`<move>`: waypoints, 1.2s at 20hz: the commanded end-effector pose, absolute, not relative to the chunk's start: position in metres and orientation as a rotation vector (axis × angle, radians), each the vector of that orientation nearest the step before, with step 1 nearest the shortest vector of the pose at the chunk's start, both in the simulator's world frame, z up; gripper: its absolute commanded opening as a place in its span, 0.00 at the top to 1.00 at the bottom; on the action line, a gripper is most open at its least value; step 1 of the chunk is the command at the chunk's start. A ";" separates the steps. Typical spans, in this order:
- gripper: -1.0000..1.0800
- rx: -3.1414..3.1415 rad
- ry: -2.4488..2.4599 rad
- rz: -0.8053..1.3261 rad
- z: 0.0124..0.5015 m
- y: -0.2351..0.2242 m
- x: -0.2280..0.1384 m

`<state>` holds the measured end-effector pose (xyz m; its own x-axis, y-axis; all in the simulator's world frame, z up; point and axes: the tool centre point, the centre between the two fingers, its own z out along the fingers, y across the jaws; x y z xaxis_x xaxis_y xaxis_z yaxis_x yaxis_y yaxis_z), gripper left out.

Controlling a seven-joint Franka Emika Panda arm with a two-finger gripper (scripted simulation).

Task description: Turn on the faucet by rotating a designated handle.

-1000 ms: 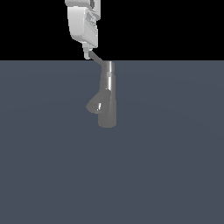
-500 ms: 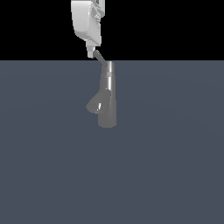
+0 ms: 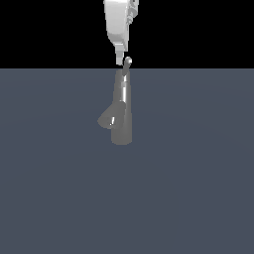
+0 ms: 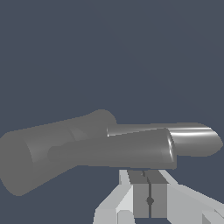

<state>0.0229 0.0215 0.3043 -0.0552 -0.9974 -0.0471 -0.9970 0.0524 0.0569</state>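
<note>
**Pincer closed, tips at the faucet's lever**

The gripper [image 4: 149, 200] has its two fingers [image 4: 140, 199] pressed flat together, with only a thin dark seam between them and nothing clamped in that seam. In the exterior view the gripper [image 3: 120, 60] comes down from above, white against the black backdrop, and its tips end right at the top of the faucet [image 3: 120, 111], on the exterior view's left of the handle [image 3: 127, 63]. The handle's rounded end shows just beside the fingertips; whether they actually touch cannot be told from either view.

In the wrist view the handle [image 4: 118, 151] runs as a grey rod just in front of the closed fingers, crossing over the faucet [image 4: 57, 144] body, with the brighter spout [image 4: 188, 139] lying behind it.

The faucet stands upright on a plain slate-grey floor [image 3: 198, 173], widening downward, its short spout [image 3: 108, 118] angled toward the exterior view's left.

No brand, label or writing can be read anywhere.
</note>
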 end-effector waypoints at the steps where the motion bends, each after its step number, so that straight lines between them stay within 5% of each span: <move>1: 1.00 2.106 -2.310 -0.114 0.302 -0.020 0.020; 3: 1.00 2.155 -2.274 -0.118 0.303 0.011 0.022; 24: 1.00 2.109 -2.308 -0.114 0.274 -0.084 0.070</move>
